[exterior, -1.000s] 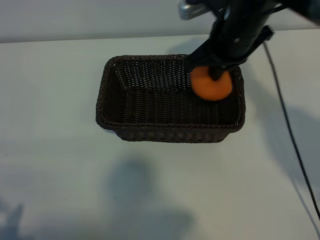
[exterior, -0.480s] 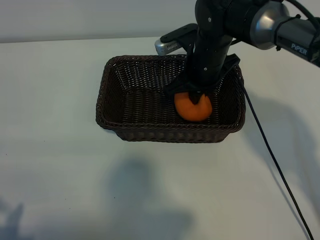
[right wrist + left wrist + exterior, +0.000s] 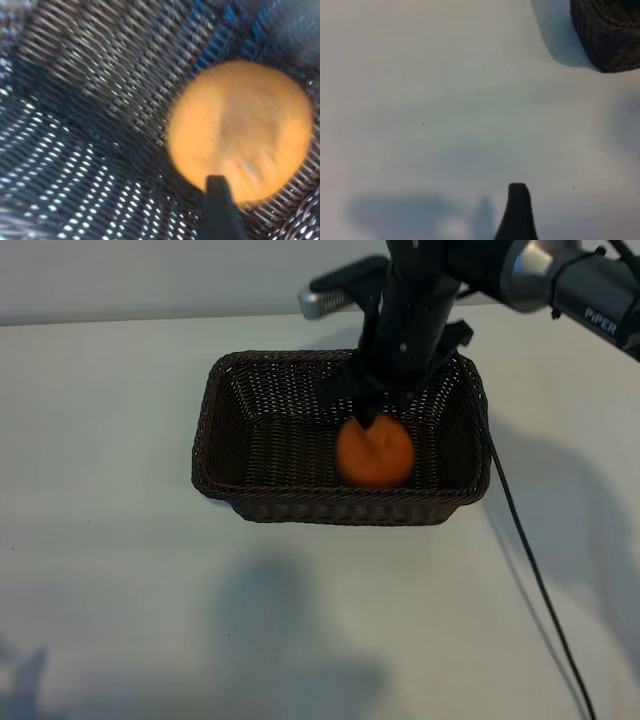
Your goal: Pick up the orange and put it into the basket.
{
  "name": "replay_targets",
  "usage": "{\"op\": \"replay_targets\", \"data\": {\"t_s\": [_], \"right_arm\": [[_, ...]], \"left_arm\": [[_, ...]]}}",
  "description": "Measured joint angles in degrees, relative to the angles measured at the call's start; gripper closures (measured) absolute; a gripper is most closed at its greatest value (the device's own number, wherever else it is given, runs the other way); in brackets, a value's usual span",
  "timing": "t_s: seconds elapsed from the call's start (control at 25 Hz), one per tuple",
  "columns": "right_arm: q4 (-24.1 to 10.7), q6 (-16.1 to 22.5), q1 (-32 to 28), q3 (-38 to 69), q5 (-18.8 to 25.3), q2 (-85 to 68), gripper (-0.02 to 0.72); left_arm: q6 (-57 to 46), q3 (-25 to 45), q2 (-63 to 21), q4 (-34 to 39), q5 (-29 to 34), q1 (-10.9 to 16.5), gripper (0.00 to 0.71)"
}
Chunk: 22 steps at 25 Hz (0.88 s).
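Orange [image 3: 374, 453] inside basket [image 3: 212, 420] at centre frame, right gripper [image 3: 375, 410] directly above it, grip state unclear, left gripper [image 3: 517, 212] wide open over table [image 3: 120, 590].

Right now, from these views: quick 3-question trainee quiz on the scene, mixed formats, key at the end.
1. True or false: the orange is inside the basket.
2. Which gripper is over the basket? A) left gripper B) right gripper
3. Fill in: in the left wrist view, the basket's corner sits on the ____.

Key: 1 true. 2 B. 3 table; the left gripper is parked over it, away from the basket.
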Motion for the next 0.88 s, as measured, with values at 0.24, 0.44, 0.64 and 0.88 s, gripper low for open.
{"op": "replay_targets", "data": {"t_s": [0.24,0.44,0.64,0.88], "right_arm": [[0.1,0.0,0.0,-5.8,2.4,0.0,0.135],[-3.0,0.0,-2.3,-7.1,2.7,-0.1,0.136],[-5.6,-0.5,-11.2,-7.1,2.7,-0.1,0.136],[-5.9,-2.4,-24.4,-7.1,2.7,-0.1,0.137]], "left_arm": [[0.0,0.0,0.0,0.0,0.0,0.0,0.116],[0.0,0.0,0.0,0.0,0.0,0.0,0.116],[0.0,0.0,0.0,0.0,0.0,0.0,0.116],[0.0,0.0,0.0,0.0,0.0,0.0,0.116]]}}
